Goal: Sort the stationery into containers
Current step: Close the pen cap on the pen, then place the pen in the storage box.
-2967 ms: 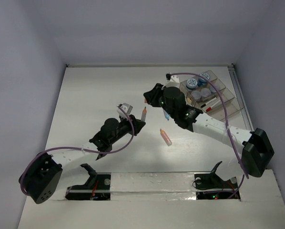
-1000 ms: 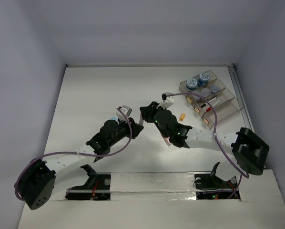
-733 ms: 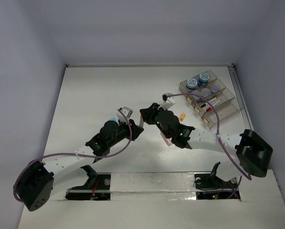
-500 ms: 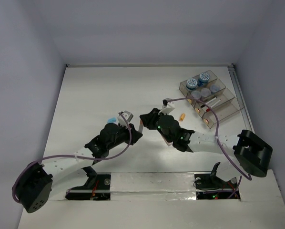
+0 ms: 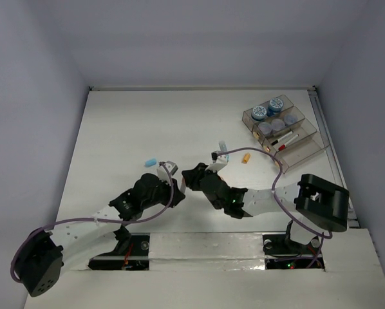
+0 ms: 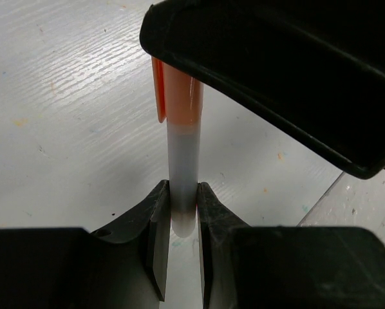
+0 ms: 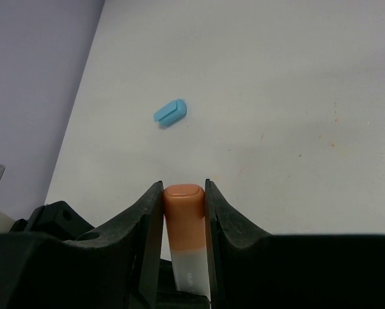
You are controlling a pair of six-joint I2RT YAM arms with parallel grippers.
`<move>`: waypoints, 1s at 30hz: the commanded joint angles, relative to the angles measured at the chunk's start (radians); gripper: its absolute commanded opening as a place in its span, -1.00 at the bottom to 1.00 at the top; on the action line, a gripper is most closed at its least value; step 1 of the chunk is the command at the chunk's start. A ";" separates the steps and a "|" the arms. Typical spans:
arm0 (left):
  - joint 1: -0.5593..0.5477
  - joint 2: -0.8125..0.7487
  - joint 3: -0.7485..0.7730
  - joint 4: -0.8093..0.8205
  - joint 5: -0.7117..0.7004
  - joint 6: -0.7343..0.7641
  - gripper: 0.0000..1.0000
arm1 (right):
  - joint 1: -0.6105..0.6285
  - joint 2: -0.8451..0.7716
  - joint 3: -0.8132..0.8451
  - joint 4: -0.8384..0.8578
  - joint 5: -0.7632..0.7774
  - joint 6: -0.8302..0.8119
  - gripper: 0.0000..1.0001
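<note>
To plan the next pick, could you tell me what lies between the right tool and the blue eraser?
Bare table; the right wrist view shows nothing between the right tool, gripping an orange-capped pen, and the eraser.

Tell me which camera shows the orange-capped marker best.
Left wrist: the marker shows its pale barrel and orange cap, pinched by the left gripper. Right wrist shows only the cap end and a little barrel in the right gripper. In the top view both grippers hide it.

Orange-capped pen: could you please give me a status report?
Left tool shut on pen, white barrel end. Right tool shut on its orange cap. Organiser tray far right; nothing blocking seen.
</note>
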 commanded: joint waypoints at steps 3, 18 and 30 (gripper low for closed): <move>0.033 -0.094 0.084 0.474 -0.190 0.017 -1.00 | 0.129 0.035 -0.056 -0.225 -0.226 0.066 -1.00; 0.033 -0.011 0.108 0.468 -0.116 0.037 0.24 | -0.353 -0.162 0.229 -0.455 -0.116 -0.149 -1.00; 0.033 0.017 0.128 0.450 -0.106 0.034 0.49 | -0.989 -0.484 0.217 -0.696 -0.114 -0.342 -1.00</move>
